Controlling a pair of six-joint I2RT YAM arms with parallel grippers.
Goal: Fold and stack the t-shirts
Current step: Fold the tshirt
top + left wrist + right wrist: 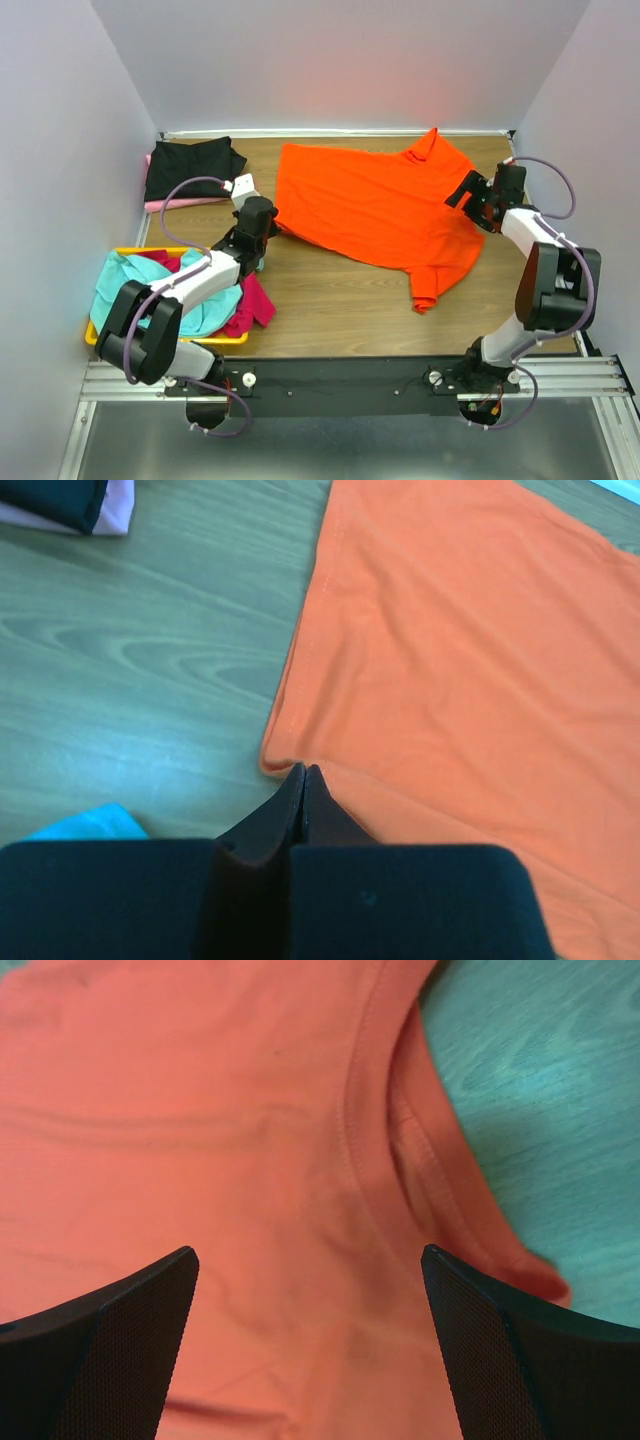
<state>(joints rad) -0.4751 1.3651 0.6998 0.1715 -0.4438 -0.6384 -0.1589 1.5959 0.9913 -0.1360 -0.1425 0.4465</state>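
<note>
Top external view: the orange t-shirt (375,210) lies flat on the tabletop (340,310), far half, toward the right edge. It looks soft, light and limp, so I'd take hems and corners. My left gripper (303,772) is pressed together at the hem corner; caught cloth I cannot tell. The right gripper (308,1255) hangs spread over the collar.

Your wooden table (330,310): light wood grain. Orange t-shirt (370,205) spread flat, centre to back right. Back left corner: pale pink t-shirt (165,205) on wood, black t-shirt (190,165) folded on top. Near left: yellow tray (140,250); magenta t-shirt (255,300) spills over its rim onto wood.
</note>
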